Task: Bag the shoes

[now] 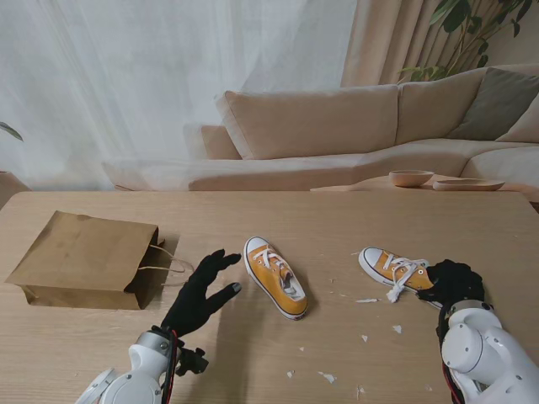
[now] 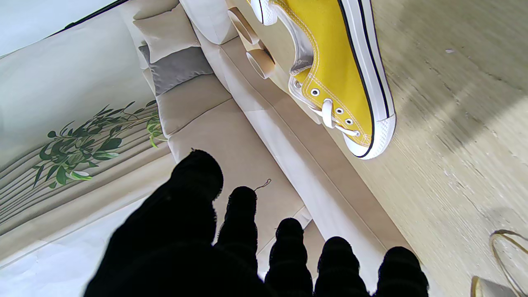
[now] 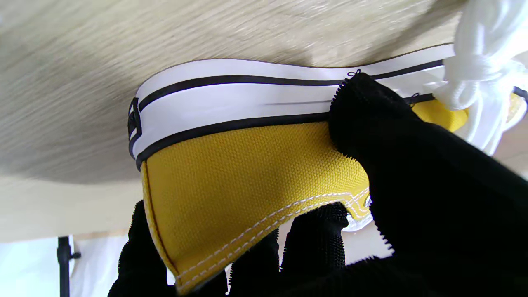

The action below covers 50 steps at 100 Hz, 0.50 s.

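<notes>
**Right hand clamped on one sneaker, left hand spread beside the other**

The right hand [image 1: 452,282] grips the heel end of the right yellow sneaker [image 1: 389,267], which lies on the wooden table [image 1: 337,219] toward my right. In the right wrist view the thumb [image 3: 371,123] presses against the outer canvas and white sole band of that shoe [image 3: 247,173], while the other fingers [image 3: 315,231] curl round the far side and behind the heel, so the whole heel end is held between them. The white laces [image 3: 482,70] bunch just beside the thumb.

The left hand [image 1: 199,295] holds nothing. Its fingers are spread and extended, reaching away from me, with the thumb pointing right toward the second yellow sneaker [image 1: 275,277]; hand and shoe are near but apart. The left wrist view shows all five fingertips [image 2: 288,239] separate with gaps between them, and the toe of this sneaker [image 2: 350,82] beyond them, untouched.

The brown paper bag [image 1: 84,261] lies flat on its side at the table's left, its mouth and string handles [image 1: 168,263] facing right, just beside the left hand. Bare tabletop lies between the two shoes and between the middle shoe and the bag. Small white scraps [image 1: 367,300] are scattered on the wood nearer to me, between the arms. The far table edge runs in front of a beige sofa [image 1: 337,126].
</notes>
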Motion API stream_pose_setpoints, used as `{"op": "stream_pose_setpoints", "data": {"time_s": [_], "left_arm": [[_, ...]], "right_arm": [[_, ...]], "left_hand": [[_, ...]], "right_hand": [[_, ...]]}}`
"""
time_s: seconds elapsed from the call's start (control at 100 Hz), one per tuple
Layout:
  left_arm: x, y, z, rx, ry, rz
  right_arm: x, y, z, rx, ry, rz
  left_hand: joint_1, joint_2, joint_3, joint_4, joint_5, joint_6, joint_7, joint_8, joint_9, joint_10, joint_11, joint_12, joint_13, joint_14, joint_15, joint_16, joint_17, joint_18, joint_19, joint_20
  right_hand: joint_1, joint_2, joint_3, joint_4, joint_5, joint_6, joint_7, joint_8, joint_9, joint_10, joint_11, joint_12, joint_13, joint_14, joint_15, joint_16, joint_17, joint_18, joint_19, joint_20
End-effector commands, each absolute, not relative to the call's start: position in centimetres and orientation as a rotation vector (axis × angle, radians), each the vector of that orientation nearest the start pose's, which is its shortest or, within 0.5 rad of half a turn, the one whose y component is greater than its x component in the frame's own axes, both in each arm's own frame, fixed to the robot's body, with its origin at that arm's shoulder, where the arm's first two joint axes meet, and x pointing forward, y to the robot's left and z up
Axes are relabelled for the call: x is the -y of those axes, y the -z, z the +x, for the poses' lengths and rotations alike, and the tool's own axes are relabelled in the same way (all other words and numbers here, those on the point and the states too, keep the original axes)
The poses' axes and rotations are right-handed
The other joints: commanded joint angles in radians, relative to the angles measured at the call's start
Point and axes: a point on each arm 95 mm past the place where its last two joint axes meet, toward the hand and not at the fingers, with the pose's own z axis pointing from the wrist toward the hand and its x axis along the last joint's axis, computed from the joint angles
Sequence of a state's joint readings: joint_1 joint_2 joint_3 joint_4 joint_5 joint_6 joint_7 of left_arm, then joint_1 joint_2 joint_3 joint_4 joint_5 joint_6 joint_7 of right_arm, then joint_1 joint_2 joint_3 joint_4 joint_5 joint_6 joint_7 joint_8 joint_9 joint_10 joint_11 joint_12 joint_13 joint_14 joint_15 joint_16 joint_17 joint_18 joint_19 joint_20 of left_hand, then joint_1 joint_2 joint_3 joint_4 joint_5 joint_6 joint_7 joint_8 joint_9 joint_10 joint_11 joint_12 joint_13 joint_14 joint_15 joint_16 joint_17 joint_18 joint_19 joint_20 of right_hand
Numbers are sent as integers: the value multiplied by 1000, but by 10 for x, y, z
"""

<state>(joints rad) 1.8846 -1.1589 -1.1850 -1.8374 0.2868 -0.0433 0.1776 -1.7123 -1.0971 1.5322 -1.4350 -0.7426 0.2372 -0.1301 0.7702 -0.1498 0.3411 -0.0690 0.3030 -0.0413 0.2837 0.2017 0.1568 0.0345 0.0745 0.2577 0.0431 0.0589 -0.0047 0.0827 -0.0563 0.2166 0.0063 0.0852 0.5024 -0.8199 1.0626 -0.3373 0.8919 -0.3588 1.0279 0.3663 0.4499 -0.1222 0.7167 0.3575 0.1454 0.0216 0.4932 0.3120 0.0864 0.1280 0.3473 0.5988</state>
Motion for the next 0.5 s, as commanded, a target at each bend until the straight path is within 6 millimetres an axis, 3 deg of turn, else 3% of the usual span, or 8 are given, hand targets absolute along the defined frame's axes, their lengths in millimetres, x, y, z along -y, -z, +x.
{"op": "stream_pose_setpoints", "data": {"time_s": [0.0,0.09,0.14,0.19,0.49], "left_arm": [[57,338,298,-929,2051,-1991],[57,338,298,-930,2050,-1992],[57,338,298,-929,2050,-1992],[57,338,298,-929,2050,-1991],[57,338,298,-927,2052,-1991]], "right_arm": [[167,384,366,-942,-1084,1731],[165,384,367,-889,-1114,1779],[164,384,367,-849,-1133,1809],[163,384,368,-809,-1149,1828],[160,383,366,-670,-1254,1766]], "left_hand": [[15,18,-6,-7,-3,-10,7,8,-8,-19,13,9,-17,-27,-13,13,0,-34,-20,-7],[16,19,-7,-7,-3,-10,6,8,-7,-19,13,9,-17,-28,-13,13,0,-34,-20,-7],[17,19,-7,-7,-3,-9,7,8,-7,-18,14,10,-17,-26,-13,13,0,-34,-20,-7],[17,19,-7,-7,-3,-8,6,8,-7,-16,14,10,-17,-27,-13,13,1,-34,-20,-7],[17,18,-8,-6,-3,-9,6,8,-6,-16,17,12,-18,-26,-13,13,0,-34,-20,-7]], "right_hand": [[23,109,62,40,48,-110,-47,-64,15,-33,-20,-1,15,-12,-7,6,-1,4,1,-16],[41,150,48,44,44,-139,-34,-45,36,-43,-27,-3,20,-20,-9,6,0,-1,2,-18],[54,154,45,47,52,-163,-52,22,44,-51,-29,1,21,-25,-10,7,-1,-7,1,-21],[57,147,48,48,61,-183,-52,44,58,-60,-26,2,27,-28,-9,7,0,-10,2,-22],[16,110,68,43,96,-249,-79,66,96,-88,-11,11,40,-41,-4,10,-3,-22,9,-16]]}}
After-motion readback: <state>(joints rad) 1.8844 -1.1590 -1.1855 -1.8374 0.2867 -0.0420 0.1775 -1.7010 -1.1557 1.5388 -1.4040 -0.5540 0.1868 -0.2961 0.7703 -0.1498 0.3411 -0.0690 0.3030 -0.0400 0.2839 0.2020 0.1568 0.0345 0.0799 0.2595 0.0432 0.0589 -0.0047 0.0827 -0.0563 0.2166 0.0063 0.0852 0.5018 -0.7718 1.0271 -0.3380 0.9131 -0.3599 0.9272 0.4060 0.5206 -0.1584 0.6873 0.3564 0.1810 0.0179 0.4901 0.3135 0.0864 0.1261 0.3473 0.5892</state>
